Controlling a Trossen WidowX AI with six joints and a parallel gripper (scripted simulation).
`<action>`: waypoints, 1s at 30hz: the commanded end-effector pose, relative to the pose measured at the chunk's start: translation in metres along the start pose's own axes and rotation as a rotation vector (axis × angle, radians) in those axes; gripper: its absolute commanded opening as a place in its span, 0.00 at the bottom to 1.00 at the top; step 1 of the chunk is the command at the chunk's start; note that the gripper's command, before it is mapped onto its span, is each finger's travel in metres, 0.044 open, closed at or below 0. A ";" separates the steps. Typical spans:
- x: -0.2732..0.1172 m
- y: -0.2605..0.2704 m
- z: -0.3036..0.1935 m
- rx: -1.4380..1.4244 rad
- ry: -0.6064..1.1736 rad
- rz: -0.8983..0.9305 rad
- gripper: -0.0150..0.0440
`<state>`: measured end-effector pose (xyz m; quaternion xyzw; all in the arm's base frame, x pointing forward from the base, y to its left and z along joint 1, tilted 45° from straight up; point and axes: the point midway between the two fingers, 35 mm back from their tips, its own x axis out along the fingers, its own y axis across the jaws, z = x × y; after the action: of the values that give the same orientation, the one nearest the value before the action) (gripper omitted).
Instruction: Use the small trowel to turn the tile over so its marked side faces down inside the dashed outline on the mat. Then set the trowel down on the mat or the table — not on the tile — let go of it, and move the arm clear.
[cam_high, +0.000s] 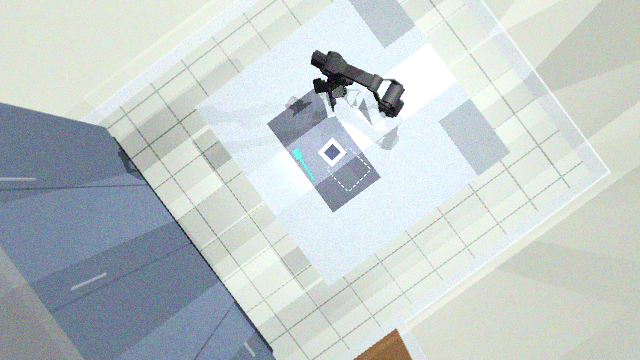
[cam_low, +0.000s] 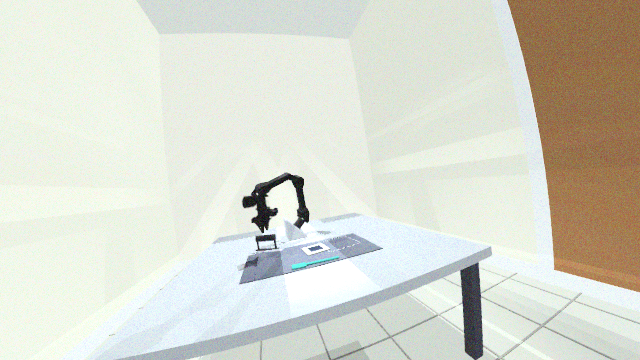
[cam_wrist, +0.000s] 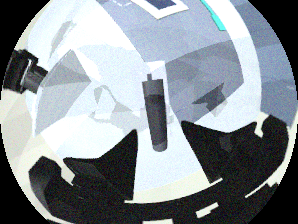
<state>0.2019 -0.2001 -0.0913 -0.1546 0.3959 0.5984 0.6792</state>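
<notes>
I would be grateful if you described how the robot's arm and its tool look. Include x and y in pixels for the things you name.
The arm (cam_high: 362, 76) (cam_low: 274, 182) (cam_wrist: 17, 70) is black, with slim links and chunky, rounded joints. Its tool (cam_high: 333, 108) (cam_low: 263, 230) (cam_wrist: 158, 128) has two black, wedge-shaped fingers tapering to points. No cables or markings can be made out.
</notes>
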 end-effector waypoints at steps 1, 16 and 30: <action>-0.007 0.000 0.000 0.000 0.001 -0.002 0.76; -0.006 0.002 -0.005 0.316 -0.009 -0.088 0.76; 0.004 0.004 -0.010 0.778 -0.075 -0.212 0.76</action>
<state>0.1961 -0.2053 -0.0978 0.0525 0.5369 0.3784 0.7522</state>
